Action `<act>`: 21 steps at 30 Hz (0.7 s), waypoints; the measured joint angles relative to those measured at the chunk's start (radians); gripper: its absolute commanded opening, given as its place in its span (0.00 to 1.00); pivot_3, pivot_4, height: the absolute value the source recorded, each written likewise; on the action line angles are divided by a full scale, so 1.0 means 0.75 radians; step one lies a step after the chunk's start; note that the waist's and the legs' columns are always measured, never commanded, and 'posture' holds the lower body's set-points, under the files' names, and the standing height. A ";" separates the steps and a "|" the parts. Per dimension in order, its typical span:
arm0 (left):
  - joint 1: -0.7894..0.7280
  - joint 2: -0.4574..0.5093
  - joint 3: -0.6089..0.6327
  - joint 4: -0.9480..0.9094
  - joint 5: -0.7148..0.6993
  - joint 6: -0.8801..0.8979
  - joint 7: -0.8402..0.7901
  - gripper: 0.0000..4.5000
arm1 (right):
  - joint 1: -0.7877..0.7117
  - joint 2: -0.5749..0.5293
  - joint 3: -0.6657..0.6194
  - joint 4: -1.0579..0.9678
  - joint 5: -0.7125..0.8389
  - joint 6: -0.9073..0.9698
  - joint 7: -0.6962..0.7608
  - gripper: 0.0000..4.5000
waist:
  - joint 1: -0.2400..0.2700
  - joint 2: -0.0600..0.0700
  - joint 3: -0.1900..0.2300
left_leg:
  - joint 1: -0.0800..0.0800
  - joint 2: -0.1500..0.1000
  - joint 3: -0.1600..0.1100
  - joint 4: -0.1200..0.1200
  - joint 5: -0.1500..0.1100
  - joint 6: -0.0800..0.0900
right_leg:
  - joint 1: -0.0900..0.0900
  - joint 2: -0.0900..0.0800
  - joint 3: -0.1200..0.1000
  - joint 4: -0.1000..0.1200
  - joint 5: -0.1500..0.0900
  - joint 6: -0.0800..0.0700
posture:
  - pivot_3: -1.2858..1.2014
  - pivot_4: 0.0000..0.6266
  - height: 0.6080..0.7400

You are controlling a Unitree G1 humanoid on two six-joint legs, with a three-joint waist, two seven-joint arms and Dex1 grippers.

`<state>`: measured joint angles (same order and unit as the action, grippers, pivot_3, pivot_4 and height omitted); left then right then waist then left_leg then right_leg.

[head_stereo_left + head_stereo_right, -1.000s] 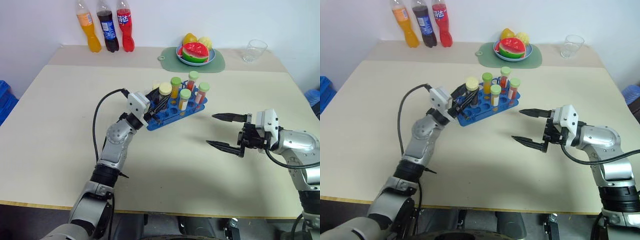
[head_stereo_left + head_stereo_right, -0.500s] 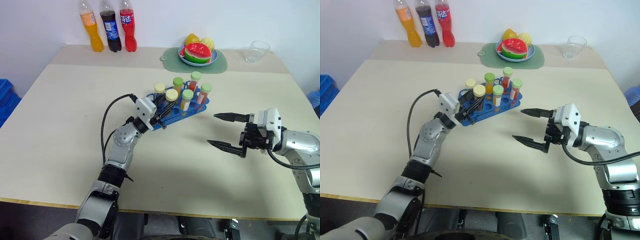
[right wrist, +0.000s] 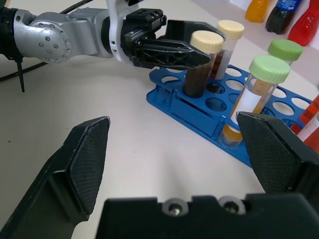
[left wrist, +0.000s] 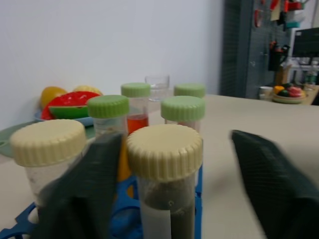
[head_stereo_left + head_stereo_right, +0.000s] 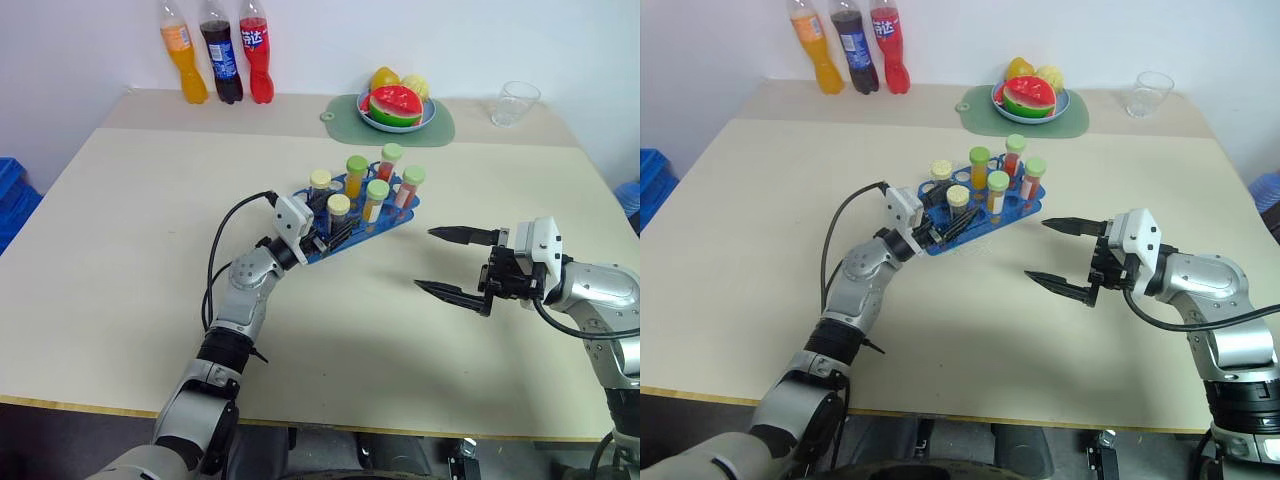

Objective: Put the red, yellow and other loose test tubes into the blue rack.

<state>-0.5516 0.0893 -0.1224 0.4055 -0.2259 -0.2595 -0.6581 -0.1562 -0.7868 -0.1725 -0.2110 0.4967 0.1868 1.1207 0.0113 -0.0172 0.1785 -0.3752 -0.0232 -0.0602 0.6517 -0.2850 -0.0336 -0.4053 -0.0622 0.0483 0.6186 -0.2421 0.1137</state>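
The left end effector [image 5: 335, 228] now stands with its fingers spread on either side of the cream-capped dark tube [image 5: 339, 211], which sits upright in a hole at the near end of the blue rack [image 5: 390, 222]. A second ago the same fingers were pressed together on that tube, holding it above the rack; half a second ago the tube was still being lowered. The left wrist view shows a clear gap between each finger [image 4: 87, 184] and the tube wall, so the grip is released.

The rack stands on the desk [image 5: 120, 250] near its middle and carries six capped tubes: two cream-capped ones at the near end and four green-capped ones behind them, holding yellow-orange and red liquid. No tube lies loose on the desk in either head view, so the filling of the rack appears complete, though the desk surface directly behind the rack is partly hidden and a tube there cannot be ruled out.

The right end effector [image 5: 440, 262] hovers above the desk to the right of the rack, well apart from it, fingers spread wide and empty. It has not moved over the last second.

The remaining step for the left arm is judged to be a straight withdrawal. The spread fingers flank the tube closely, so a sideways pull could tip the tube or drag the light rack.
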 measured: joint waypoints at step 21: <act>0.835 0.643 0.437 -0.823 -0.388 0.493 -0.254 0.91 | 0.430 0.260 -0.218 -0.147 -0.077 0.041 -0.551 1.00 | -0.002 0.005 0.000 | 0.002 0.006 -0.001 -0.001 0.000 0.000 | 0.001 -0.001 0.002 0.000 -0.004 -0.006 | 0.52 0.24 1.00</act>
